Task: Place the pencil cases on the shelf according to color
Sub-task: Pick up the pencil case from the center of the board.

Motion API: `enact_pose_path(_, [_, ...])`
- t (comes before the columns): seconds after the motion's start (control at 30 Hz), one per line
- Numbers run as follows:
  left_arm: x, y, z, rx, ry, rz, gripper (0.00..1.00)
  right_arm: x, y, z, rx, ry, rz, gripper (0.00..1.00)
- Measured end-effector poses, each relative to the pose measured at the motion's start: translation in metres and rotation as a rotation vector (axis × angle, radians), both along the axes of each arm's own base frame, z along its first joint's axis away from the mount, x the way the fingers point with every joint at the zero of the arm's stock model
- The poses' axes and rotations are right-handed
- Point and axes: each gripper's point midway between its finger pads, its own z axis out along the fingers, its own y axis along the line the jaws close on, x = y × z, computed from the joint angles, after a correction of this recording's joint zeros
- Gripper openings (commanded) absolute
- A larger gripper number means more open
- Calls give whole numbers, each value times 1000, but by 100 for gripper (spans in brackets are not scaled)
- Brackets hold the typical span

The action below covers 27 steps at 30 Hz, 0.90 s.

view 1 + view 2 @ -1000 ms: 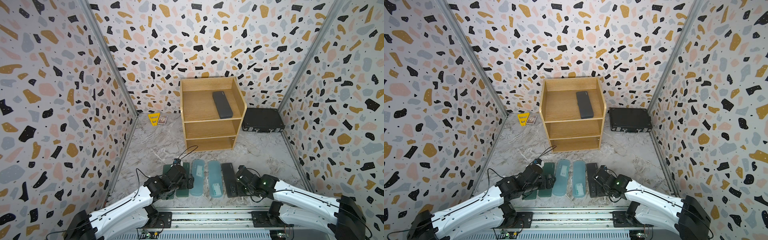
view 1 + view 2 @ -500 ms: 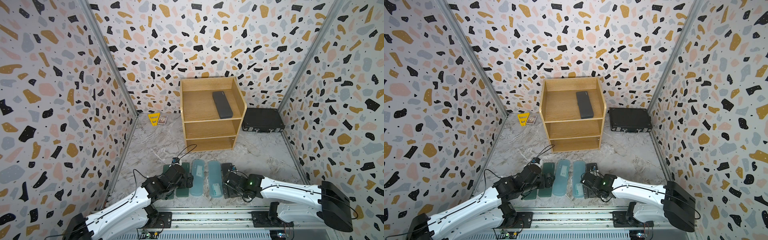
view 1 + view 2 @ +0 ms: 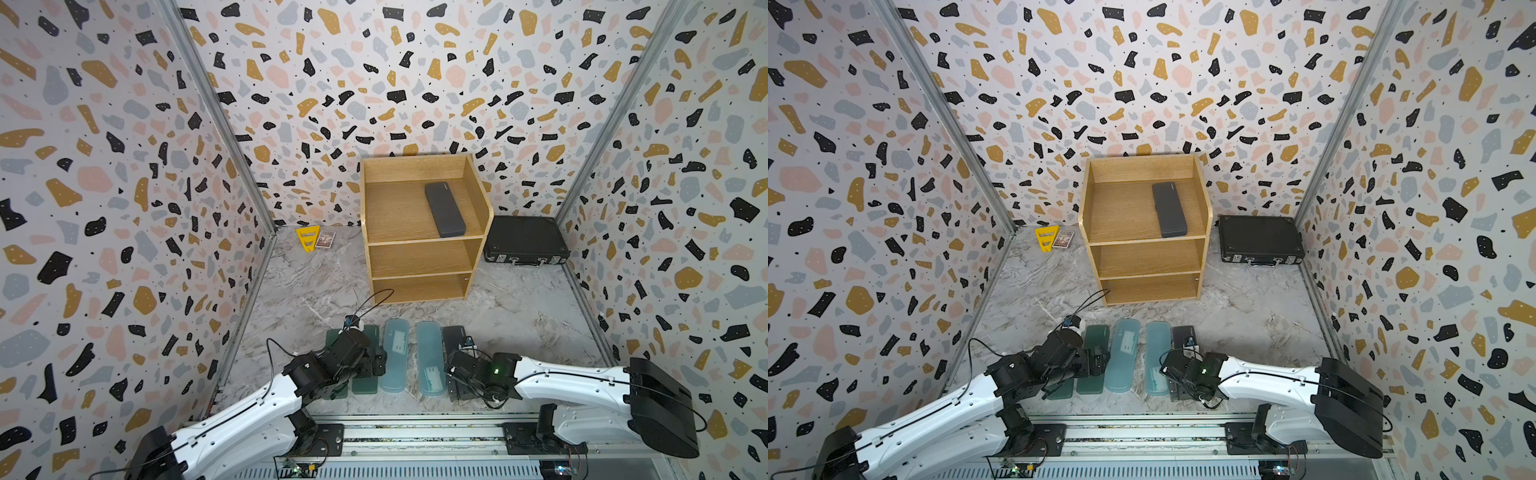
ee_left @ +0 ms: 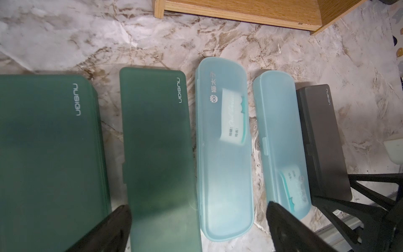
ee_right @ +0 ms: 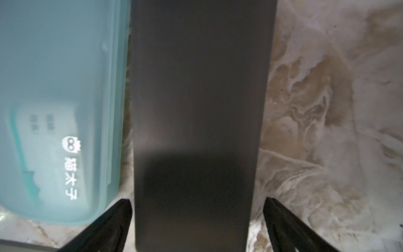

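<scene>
The right gripper (image 5: 197,201) is wide open and low over the near part of a dark grey flat plastic pencil case (image 5: 196,87), with one black finger (image 5: 117,220) along each long side. Whether the fingers touch the case, I cannot tell. The left gripper (image 4: 198,207) is also open; it hangs above the row of cases and holds nothing.

In both top views the right gripper covers the near end of this grey case. The left arm hides most of the two dark green frosted pencil cases, the outer one (image 4: 48,152) and the inner one (image 4: 157,152). The left wrist view cuts off the outer one at its edge.

There are six cases: two grey, two green and two translucent light blue pencil cases with white labels, one (image 3: 395,353) beside the other (image 3: 430,361). Five lie side by side on the marble-patterned floor (image 3: 519,316) in front of the light-brown wooden shelf with three tiers (image 3: 476,195), only a short gap from it. The second dark grey case (image 3: 444,210) lies on the top tier of the shelf, near its right side panel.

One second ago the right gripper was beside the grey case in the row, on the side away from the blue ones; now it is over that case. The left gripper has hardly moved, and no case has changed place.
</scene>
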Motion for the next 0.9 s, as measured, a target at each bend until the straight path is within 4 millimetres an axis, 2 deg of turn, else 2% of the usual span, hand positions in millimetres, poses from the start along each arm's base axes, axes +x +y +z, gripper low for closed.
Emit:
enact_pose_path(0.2, [0,0,0,1,1,0,100,1,-1,-8,-18,3,-4,100])
enact_pose_path(0.47, [0,0,0,1,1,0,100,1,0,-9,-15,-3,-16,96])
enact_pose_path(0.8, [-2,2,0,3,3,1,100,1,5,-9,-2,-27,-24,74])
enact_pose_path(0.9, [-2,3,3,-4,-3,0,100,1,5,-9,-4,-35,-29,59])
